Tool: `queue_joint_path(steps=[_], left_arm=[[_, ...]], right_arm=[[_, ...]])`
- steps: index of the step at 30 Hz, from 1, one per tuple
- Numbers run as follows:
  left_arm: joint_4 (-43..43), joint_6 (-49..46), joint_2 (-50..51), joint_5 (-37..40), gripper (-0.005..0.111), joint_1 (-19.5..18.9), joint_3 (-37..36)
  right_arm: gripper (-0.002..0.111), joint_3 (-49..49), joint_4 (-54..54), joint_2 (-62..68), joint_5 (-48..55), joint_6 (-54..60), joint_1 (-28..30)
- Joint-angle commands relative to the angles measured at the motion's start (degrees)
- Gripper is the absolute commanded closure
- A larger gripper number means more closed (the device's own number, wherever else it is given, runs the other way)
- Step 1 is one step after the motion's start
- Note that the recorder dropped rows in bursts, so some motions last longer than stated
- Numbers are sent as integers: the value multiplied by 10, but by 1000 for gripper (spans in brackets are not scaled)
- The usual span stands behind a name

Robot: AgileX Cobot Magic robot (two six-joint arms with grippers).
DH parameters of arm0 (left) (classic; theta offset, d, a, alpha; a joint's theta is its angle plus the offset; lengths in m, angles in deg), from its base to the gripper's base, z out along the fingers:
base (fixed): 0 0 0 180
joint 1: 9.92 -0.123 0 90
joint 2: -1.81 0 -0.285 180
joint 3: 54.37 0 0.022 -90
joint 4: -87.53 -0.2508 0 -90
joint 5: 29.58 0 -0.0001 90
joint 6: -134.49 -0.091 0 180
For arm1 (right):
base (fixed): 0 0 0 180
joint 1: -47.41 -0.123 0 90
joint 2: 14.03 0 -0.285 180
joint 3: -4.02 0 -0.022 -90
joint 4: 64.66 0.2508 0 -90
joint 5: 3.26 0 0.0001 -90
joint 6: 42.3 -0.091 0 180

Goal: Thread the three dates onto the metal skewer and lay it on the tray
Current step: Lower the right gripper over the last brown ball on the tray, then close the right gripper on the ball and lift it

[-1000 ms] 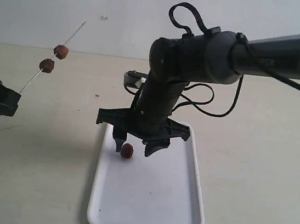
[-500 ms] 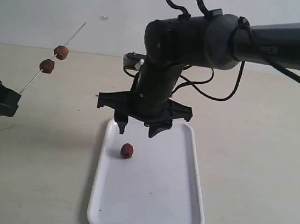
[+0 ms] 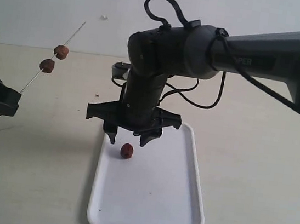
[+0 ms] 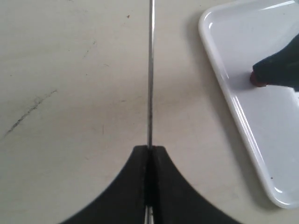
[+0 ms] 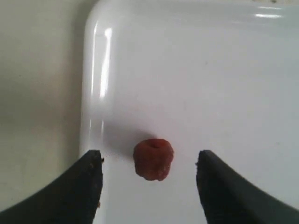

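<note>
Starting nearest me: the white tray (image 3: 149, 200) lies flat on the surface (image 3: 252, 175), its long side running away from me. It carries one loose date (image 3: 127, 151), which sits in the far left part, close to the left rim.

The right pincer (image 3: 129, 138) hangs directly over that date. Its jaws are wide, one finger to each side, and it is empty and not touching the fruit. The right wrist view agrees: the date is roughly centred in the gap, with white tray showing on both sides of it. One finger sits over or very near the tray's rim.

Further left: the left pincer (image 4: 149, 154) is clamped tight on the skewer (image 3: 33, 77), low on the shaft, with a short tail poking out below. The rod is tilted, its tip pointing up and away toward the wall. Two threaded dates (image 3: 47, 65) sit on the upper half, near each other but apart, with bare rod above them.

Judgement: two of the three are threaded, and the step in hand is picking up the last one.

Risks from here:
- The rim-side finger may land on the raised rim on descent, which would shove the tray or stop the jaws short.
- The date is round and the tray glossy, so an off-centre squeeze may roll it or pop it out.
- The rod is thin and held at one end only. Its tip may flex, or the rod may slip in the clamp, when the date is pressed on.
</note>
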Motion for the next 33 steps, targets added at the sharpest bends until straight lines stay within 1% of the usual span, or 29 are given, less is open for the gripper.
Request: queue_joint_path(steps=[1, 7, 17, 23, 33], left_arm=[[8, 3, -5, -2, 107, -3, -1], [8, 3, -5, 3, 107, -3, -1], [8, 2, -5, 3, 107, -3, -1], [8, 2, -5, 3, 107, -3, -1], [8, 2, -5, 3, 107, -3, -1]], right_arm=[[50, 4, -7, 15, -6, -10, -7], [52, 4, -25, 19, -16, -30, -7], [52, 4, -31, 30, -11, -30, -7], [57, 4, -42, 30, -7, -30, -7], [57, 4, -51, 38, -7, -30, -7]])
